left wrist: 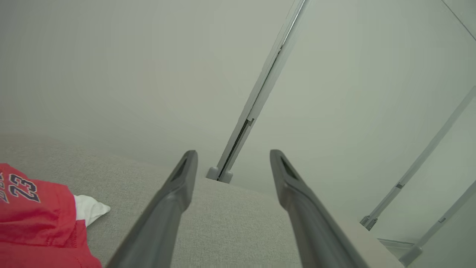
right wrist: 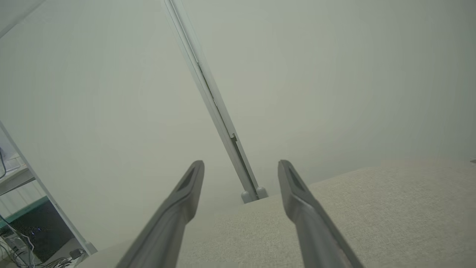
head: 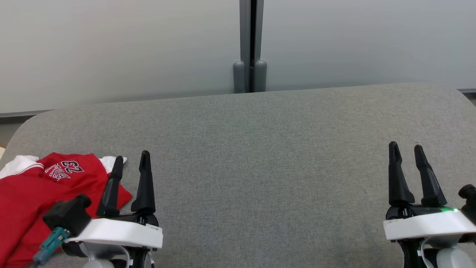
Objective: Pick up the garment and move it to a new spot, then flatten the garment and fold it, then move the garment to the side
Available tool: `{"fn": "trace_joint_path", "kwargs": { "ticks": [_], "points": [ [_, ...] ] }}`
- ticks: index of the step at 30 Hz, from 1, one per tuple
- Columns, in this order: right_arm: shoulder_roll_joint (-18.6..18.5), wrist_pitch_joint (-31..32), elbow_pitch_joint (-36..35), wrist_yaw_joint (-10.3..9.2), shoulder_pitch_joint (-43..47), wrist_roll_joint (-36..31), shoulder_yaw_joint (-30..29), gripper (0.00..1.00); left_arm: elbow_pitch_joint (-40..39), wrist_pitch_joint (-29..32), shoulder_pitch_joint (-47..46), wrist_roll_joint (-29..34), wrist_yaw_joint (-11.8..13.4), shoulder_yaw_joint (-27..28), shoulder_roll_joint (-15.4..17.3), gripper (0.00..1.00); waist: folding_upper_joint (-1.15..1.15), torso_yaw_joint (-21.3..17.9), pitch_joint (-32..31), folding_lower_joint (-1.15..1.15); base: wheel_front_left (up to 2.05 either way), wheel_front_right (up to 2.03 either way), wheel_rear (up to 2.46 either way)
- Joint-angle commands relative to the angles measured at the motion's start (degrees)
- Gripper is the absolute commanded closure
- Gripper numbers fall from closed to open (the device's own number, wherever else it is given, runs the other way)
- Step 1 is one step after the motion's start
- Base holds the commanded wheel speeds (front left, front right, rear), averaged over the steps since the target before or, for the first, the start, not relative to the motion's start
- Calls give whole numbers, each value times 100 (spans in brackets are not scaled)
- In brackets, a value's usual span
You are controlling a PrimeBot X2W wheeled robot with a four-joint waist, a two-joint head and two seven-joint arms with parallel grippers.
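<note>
Lying beside left hand [head: 132, 156]: garment [head: 33, 190]; post [head: 251, 44] behind cushion [head: 260, 167].

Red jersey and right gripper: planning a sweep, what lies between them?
Head view: the left gripper by the red jersey, then bare grey cushion to the right gripper.

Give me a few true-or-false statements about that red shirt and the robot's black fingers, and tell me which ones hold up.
1. The red jersey lies at the robot's left on the grey upholstered surface. True.
2. The jersey bears the number 45. False: it reads 23.
3. The right fingers grip the jersey. False: they stand open and empty, far from it across the surface.
4. The left fingers stand open, holding nothing, close by the jersey. True.
</note>
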Motion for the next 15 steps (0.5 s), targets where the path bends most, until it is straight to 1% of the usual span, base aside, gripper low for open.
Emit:
{"fn": "trace_joint_path", "kwargs": {
  "ticks": [1, 3, 4, 9, 15],
  "points": [
    [-23, -71, 2, 0, 6, -280, -23, 0, -33, -58, -46, 240, 143, -114, 70, 0, 0, -1, -6, 0, 0, 0, 0],
    [-5, -101, 96, 0, 37, -473, -28, 0, -8, -93, -54, 453, 317, -266, 157, 0, 0, -4, -12, 0, 0, 0, 0],
    [-5, -101, 96, 0, 37, -473, -28, 0, -8, -93, -54, 453, 317, -266, 157, 0, 0, -4, -12, 0, 0, 0, 0],
    [16, -184, 170, 0, 63, -986, -44, 0, 153, -169, -102, 923, 794, -732, 429, 0, 0, -9, -21, 0, 0, 0, 0],
    [28, -271, 269, 0, 94, -1470, 10, 0, 376, -260, -177, 1244, 1338, -1170, 675, 0, 0, -14, -26, 0, 0, 0, 0]
  ]
}}
